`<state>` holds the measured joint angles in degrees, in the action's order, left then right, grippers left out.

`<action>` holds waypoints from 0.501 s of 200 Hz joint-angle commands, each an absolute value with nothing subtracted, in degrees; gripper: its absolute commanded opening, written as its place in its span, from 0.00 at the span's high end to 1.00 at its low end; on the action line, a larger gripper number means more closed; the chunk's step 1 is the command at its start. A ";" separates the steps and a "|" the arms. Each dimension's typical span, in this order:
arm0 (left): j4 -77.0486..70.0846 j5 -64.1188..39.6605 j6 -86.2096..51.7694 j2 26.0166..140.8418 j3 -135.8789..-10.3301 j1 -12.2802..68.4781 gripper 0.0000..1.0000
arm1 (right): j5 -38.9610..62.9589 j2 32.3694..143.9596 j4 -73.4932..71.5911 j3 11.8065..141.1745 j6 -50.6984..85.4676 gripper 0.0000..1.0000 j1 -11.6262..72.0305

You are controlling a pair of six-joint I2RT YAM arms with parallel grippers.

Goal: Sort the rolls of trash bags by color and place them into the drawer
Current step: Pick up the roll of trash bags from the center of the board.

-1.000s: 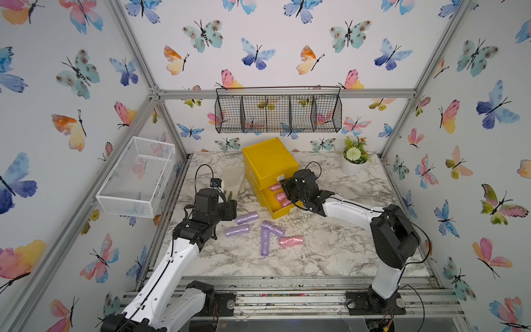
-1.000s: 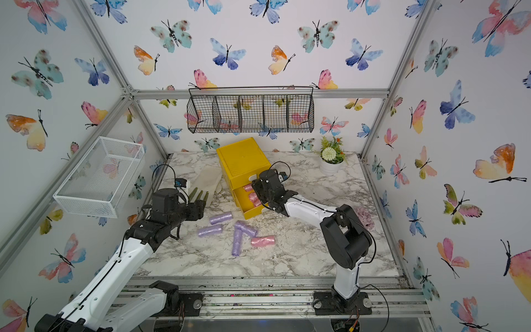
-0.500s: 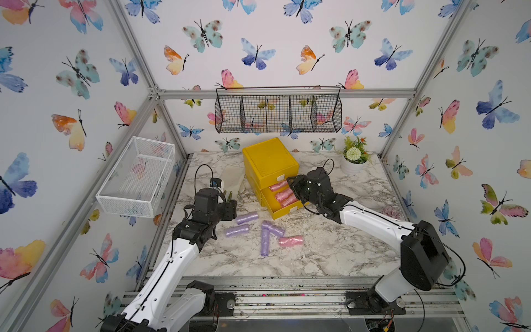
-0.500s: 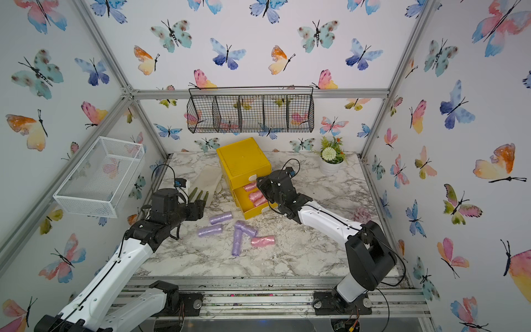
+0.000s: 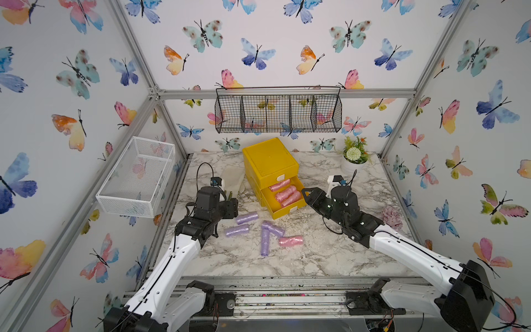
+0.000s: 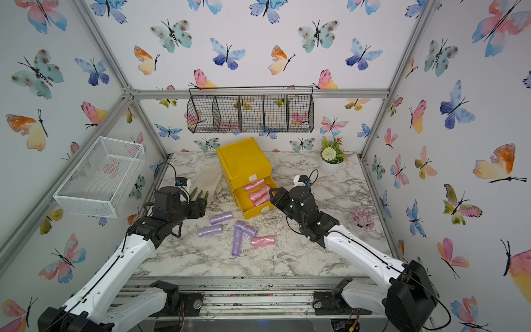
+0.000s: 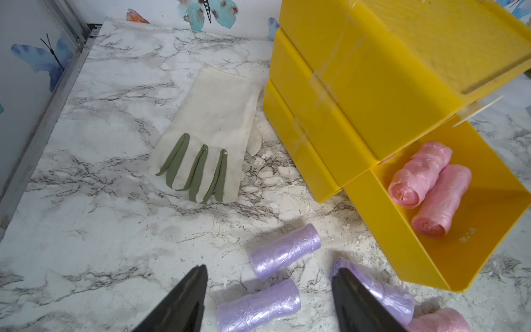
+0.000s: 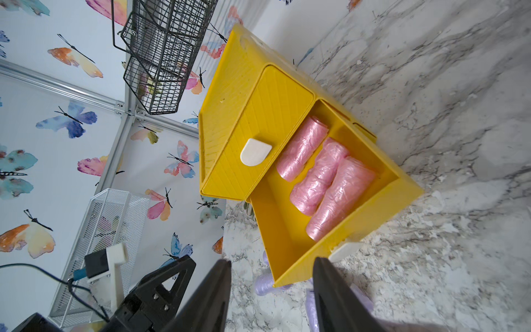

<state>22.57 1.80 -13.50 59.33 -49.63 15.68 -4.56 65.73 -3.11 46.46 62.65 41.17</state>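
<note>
Right gripper [image 5: 306, 192] hangs just off the front corner of the open drawer [image 5: 283, 213], jaws apart with nothing between them. Left gripper [image 7: 270, 268] is spread wide and empty too, low over the purple rolls.

Everything sits on the marble tabletop [image 5: 316, 258]. The yellow drawer unit [image 5: 270, 161] stands toward the back. Its top drawer is shut, and the one under it is pulled out with three pink rolls [image 5: 286, 193] lying side by side inside.

A cream glove [image 7: 212, 126] with green fingers lies flat beside the unit. Four purple rolls [image 5: 246, 217] are scattered on the tabletop in front of the drawer. One lone pink roll [image 5: 291, 241] is right next to them.
</note>
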 commanded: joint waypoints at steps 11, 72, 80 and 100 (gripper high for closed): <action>20.28 -2.19 -16.70 64.82 -57.18 15.28 0.27 | -3.76 62.49 0.29 42.42 59.44 0.46 40.78; 22.84 -8.96 -15.84 73.90 -64.68 15.33 0.30 | 1.75 65.38 14.84 42.63 57.90 0.46 40.78; 23.06 -10.24 -15.08 73.99 -64.76 16.04 0.31 | 1.54 64.58 15.56 41.56 57.90 0.46 40.78; 26.78 -7.80 -9.61 74.09 -65.93 22.28 0.32 | -0.99 60.60 16.48 38.05 58.49 0.46 40.78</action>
<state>22.59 -6.59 -15.09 74.17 -63.88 16.73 0.23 64.36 11.18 41.12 58.85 41.17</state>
